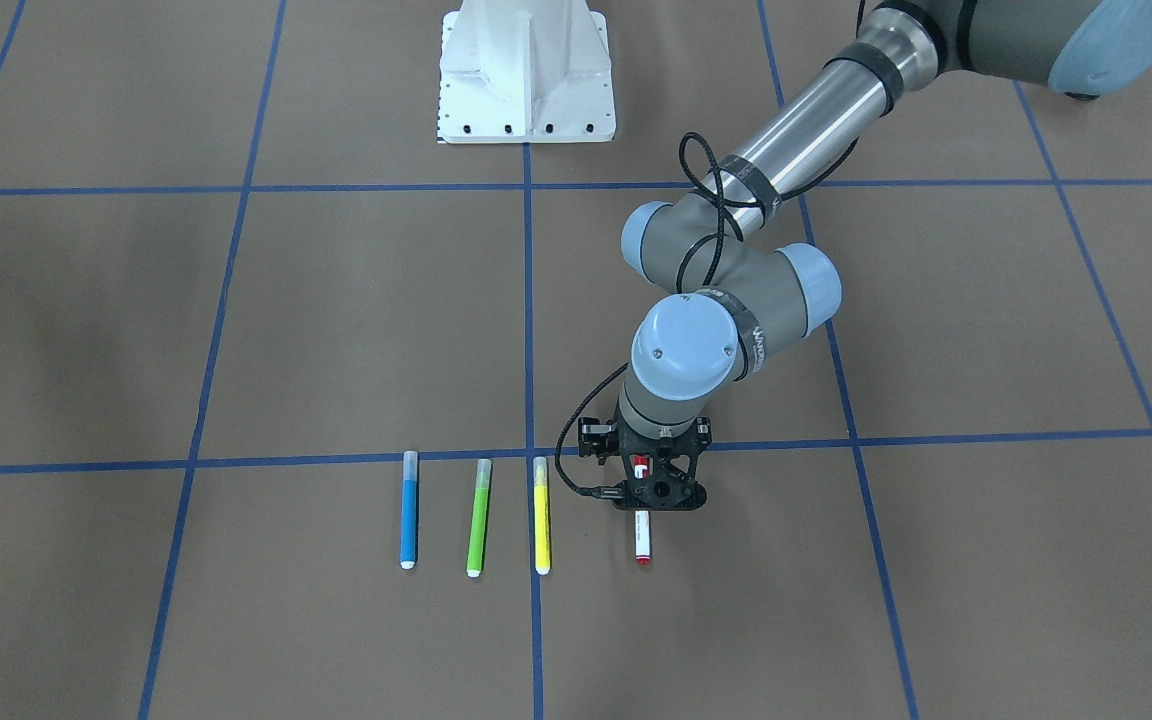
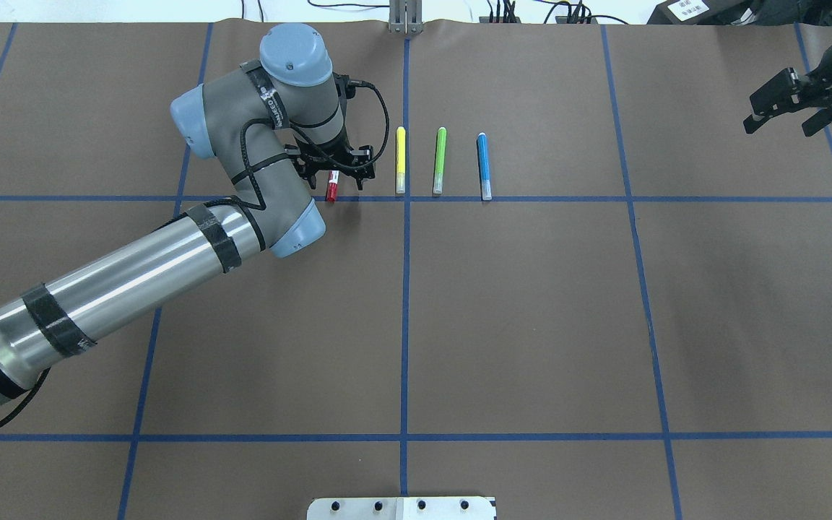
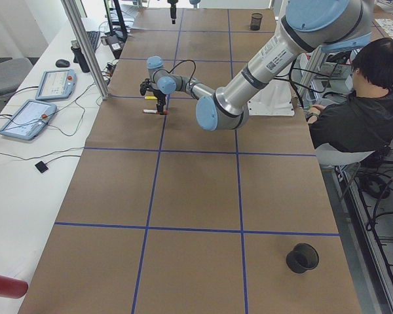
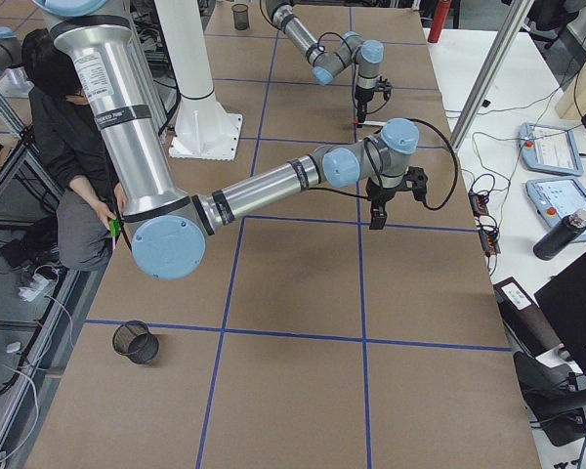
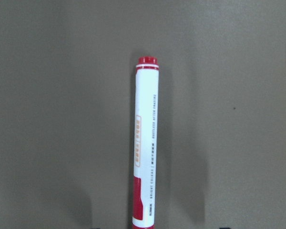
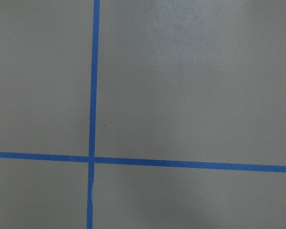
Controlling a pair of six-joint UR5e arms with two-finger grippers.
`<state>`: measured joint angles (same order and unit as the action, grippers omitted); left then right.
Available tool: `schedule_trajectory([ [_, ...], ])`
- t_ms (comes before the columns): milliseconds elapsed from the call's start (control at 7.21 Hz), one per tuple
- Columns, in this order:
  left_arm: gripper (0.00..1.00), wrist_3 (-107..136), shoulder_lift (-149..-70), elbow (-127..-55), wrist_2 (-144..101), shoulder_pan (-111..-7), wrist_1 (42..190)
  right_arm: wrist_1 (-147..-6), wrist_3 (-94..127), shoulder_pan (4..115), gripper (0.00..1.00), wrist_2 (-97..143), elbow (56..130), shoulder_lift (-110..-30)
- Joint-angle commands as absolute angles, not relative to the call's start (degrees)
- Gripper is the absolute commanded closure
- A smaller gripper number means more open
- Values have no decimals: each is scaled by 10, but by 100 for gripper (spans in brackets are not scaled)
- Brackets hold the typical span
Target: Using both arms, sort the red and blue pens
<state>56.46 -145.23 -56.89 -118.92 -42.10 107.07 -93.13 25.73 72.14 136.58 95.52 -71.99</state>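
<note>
Overhead exterior view, going left to right: the left arm (image 2: 134, 274) comes in from the lower left corner and reaches across the brown bench (image 2: 531, 325), with its wrist bent down. The left hand (image 2: 333, 173) sits right over the red marker (image 2: 331, 191). That marker lies flat on the bench, just past the cross-wise blue tape line (image 2: 531, 198), and only its red cap end pokes out from under the hand on the robot's side. The black finger gear covers the barrel, but the hand isn't pinching the marker, just straddling it. The left wrist view shows the marker flat on the paper, dead centre. Next over is the yellow pen (image 2: 400, 160), just beside the marker, then the green pen (image 2: 440, 160). After that comes the blue pen (image 2: 483, 166), flat on the bench with its clear cap nearly touching the tape line. All four lie parallel in a neat row and none of them touch. Way off at the right edge, well apart from the pens, the right hand (image 2: 781, 119) hangs above the bench with its fingers spread and nothing between them.
</note>
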Motion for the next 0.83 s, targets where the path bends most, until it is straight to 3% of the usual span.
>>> schedule_trajectory([
  [0, 39, 565, -1452, -568, -1189, -419, 1071, -932, 257, 722, 1, 1366, 954, -720],
  [416, 43, 565, -1450, -568, -1189, -419, 1071, -932, 257, 722, 1, 1366, 954, -721],
  [693, 66, 565, -1449, -569, -1189, -420, 1071, -932, 257, 721, 1, 1365, 954, -720],
])
